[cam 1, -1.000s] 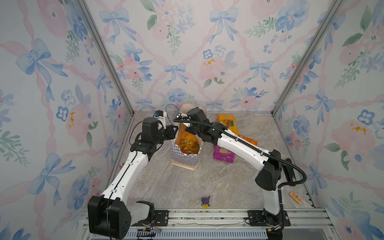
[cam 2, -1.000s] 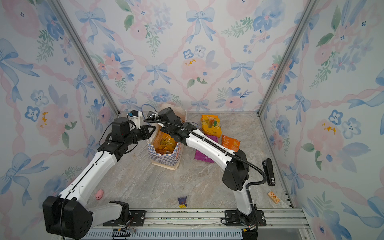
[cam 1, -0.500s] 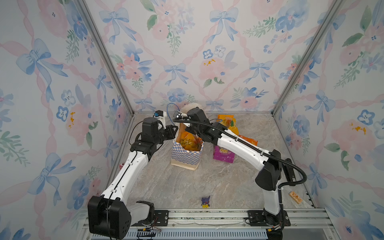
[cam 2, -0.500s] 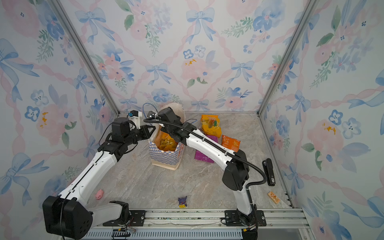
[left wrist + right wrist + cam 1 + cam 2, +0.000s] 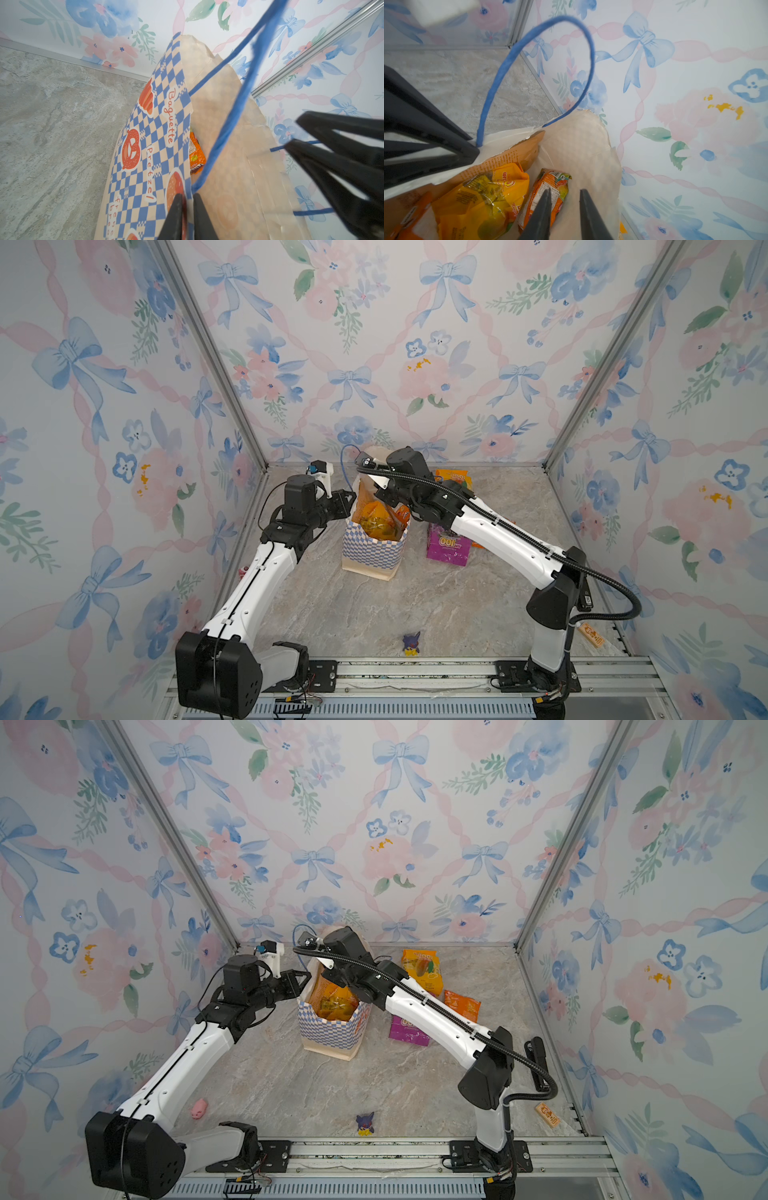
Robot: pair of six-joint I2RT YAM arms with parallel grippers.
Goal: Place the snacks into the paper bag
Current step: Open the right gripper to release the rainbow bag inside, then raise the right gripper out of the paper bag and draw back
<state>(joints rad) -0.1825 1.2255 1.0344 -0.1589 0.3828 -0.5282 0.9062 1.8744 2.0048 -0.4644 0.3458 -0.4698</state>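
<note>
The paper bag (image 5: 371, 549) (image 5: 331, 1032) stands upright at the back middle of the floor in both top views. My left gripper (image 5: 188, 200) (image 5: 348, 498) is shut on its checkered rim beside a blue cord handle (image 5: 226, 124). My right gripper (image 5: 563, 195) (image 5: 333, 974) hangs open over the bag's mouth, nothing between its fingers. Just below it an orange packet (image 5: 553, 185) lies in the bag, next to a yellow packet (image 5: 483, 199). Outside lie a purple packet (image 5: 409, 1032), a yellow-orange packet (image 5: 422, 968) and an orange packet (image 5: 462, 1004).
A purple-and-yellow figurine (image 5: 411, 645) stands near the front rail. A wooden block (image 5: 547, 1115) lies at the front right, a small pink toy (image 5: 198, 1107) at the front left. Flowered walls close in three sides.
My right gripper's jaws have opened over the bag, and the orange packet has left them and lies inside. The left gripper keeps its hold on the rim.
</note>
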